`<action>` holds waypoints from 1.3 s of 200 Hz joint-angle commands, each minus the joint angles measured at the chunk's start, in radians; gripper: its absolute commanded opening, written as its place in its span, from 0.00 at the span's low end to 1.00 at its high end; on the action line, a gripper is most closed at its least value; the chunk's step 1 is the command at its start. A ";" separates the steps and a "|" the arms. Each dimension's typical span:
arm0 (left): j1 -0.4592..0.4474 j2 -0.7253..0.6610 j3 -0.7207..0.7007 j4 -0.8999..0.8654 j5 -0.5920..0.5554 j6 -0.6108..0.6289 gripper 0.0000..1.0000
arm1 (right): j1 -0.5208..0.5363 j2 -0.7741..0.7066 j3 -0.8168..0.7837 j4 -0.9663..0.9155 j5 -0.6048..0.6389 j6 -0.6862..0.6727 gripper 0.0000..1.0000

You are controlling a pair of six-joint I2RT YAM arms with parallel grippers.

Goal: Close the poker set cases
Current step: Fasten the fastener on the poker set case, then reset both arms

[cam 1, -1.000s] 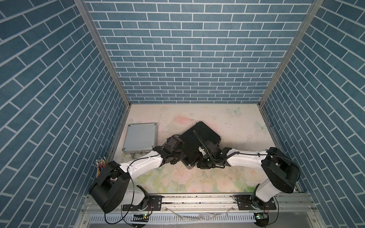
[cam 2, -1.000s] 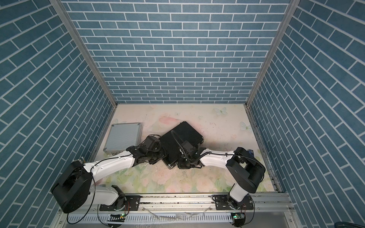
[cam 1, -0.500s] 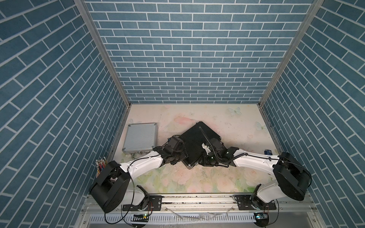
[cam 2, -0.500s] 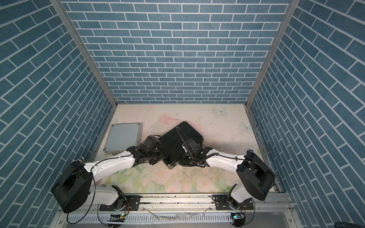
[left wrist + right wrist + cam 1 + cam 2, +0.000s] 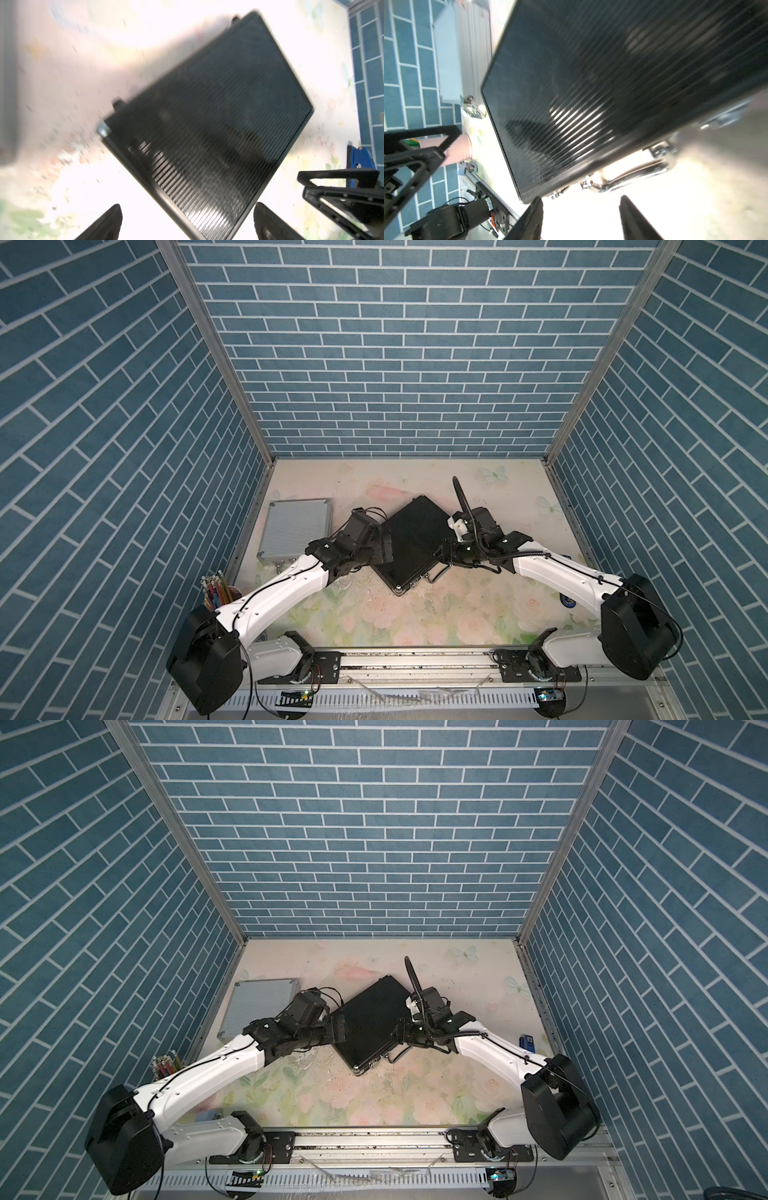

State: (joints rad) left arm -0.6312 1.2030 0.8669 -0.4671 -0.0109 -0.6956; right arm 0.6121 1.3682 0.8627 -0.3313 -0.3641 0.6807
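Note:
The larger black poker set case (image 5: 411,545) (image 5: 370,1021) lies shut and flat, turned diagonally, mid-table; its ribbed lid fills both wrist views (image 5: 207,124) (image 5: 612,72). Its metal handle (image 5: 438,574) (image 5: 629,178) rests on the table at the near right edge. The smaller silver case (image 5: 296,529) (image 5: 257,1006) (image 5: 467,52) lies shut at the far left. My left gripper (image 5: 384,549) (image 5: 338,1029) (image 5: 187,205) hangs open over the black case's left corner. My right gripper (image 5: 442,551) (image 5: 399,1033) (image 5: 581,197) is open just off the handle edge, holding nothing.
A cup of pencils (image 5: 216,593) stands at the near left corner. A small blue object (image 5: 567,601) (image 5: 525,1042) lies by the right wall. Brick-patterned walls enclose three sides, and the arms' base rail (image 5: 415,659) runs along the front.
Both grippers have opened. The right gripper has risen at the black case's handle edge. The left arm has lifted its gripper.

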 commanded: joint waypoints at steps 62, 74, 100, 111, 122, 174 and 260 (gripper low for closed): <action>0.270 -0.048 0.002 0.025 -0.038 0.356 1.00 | -0.278 -0.002 0.113 -0.131 0.001 -0.291 0.78; 0.304 -0.048 0.001 0.048 -0.043 0.389 1.00 | -0.318 0.005 0.123 -0.135 0.010 -0.326 0.80; 0.372 -0.043 -0.028 0.131 -0.050 0.451 1.00 | -0.401 0.011 0.136 -0.129 0.059 -0.410 0.85; 0.398 -0.041 -0.049 0.178 -0.053 0.471 1.00 | -0.430 0.009 0.134 -0.112 0.094 -0.447 0.88; 0.419 -0.034 -0.070 0.229 -0.057 0.492 0.99 | -0.455 0.008 0.124 -0.088 0.129 -0.484 0.91; 0.481 -0.032 -0.223 0.517 -0.105 0.634 0.98 | -0.576 0.013 -0.017 0.207 0.306 -0.554 0.97; 0.557 0.074 -0.417 1.005 -0.108 0.760 0.97 | -0.683 0.077 -0.300 0.821 0.314 -0.626 0.98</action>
State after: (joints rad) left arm -0.0982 1.2575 0.4824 0.3565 -0.1078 0.0200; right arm -0.0456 1.4204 0.5930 0.2649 -0.0376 0.0887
